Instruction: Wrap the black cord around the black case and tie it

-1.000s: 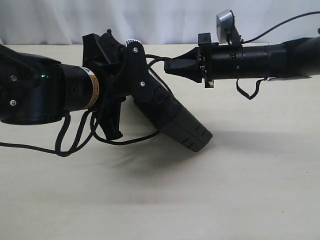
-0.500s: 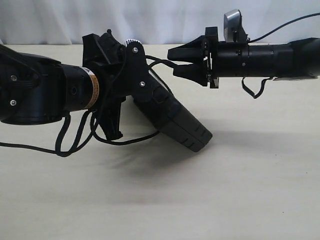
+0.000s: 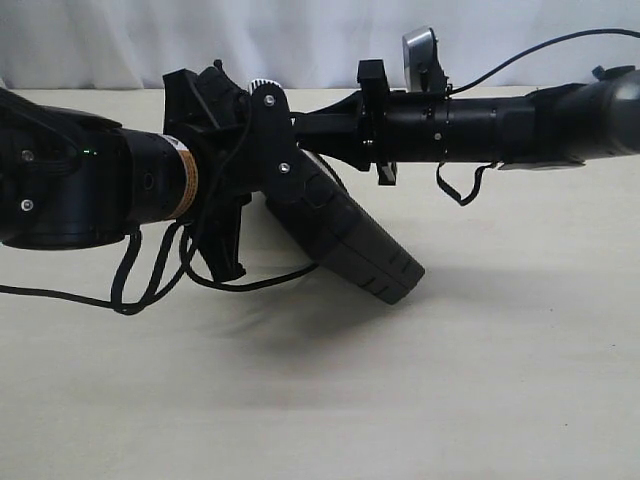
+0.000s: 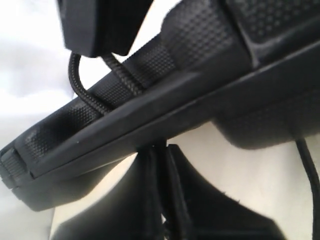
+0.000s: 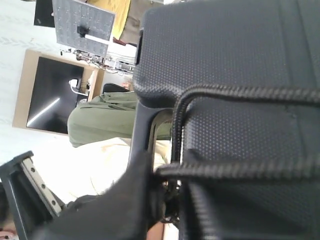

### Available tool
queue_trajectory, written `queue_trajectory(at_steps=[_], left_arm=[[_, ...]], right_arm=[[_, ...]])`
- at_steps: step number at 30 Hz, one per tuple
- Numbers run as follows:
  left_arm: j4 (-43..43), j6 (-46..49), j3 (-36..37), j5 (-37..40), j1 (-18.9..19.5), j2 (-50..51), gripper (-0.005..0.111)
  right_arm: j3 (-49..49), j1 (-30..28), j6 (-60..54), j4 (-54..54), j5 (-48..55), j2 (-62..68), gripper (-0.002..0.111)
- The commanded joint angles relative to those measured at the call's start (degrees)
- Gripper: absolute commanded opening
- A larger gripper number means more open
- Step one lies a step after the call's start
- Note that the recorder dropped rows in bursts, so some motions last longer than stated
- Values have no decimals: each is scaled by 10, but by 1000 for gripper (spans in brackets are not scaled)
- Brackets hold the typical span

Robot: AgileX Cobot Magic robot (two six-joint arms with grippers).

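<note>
The black case (image 3: 350,235) hangs tilted over the table, its upper end at my left gripper (image 3: 283,150). In the left wrist view the left gripper (image 4: 162,150) is shut, with a dark strand pinched between its fingers right at the edge of the case (image 4: 200,60). The black cord (image 4: 95,100) crosses the textured lid. Loose loops of the cord (image 3: 250,283) hang below the left arm. My right gripper (image 3: 305,125) has reached across to the case's upper end. There the right gripper (image 5: 167,172) is closing on a cord strand (image 5: 240,92) lying over the case (image 5: 240,50).
The beige table (image 3: 500,380) lies under the case, and a white curtain (image 3: 300,40) closes off the back. A thin robot cable (image 3: 455,190) dangles beneath the right arm. A person in green (image 5: 100,120) shows beyond the case in the right wrist view.
My right gripper opened, slid left to the case's upper end and is closing there on the cord. The left arm and the case have stayed still.
</note>
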Motion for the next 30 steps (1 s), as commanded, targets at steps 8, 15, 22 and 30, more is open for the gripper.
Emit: queue_trajectory(at_steps=[8, 15, 22, 30], left_arm=[[-15, -5, -3, 113, -3, -24, 51], [-57, -7, -3, 84, -58, -138, 55], [-229, -15, 55, -42, 20, -160, 55], [-283, -20, 212, -350, 130, -153, 55]], right_arm=[[-3, 0, -17, 1, 21, 2, 4], [-3, 0, -34, 1, 21, 2, 4], [-4, 0, -66, 1, 43, 2, 4], [-4, 0, -66, -31, 43, -7, 4]])
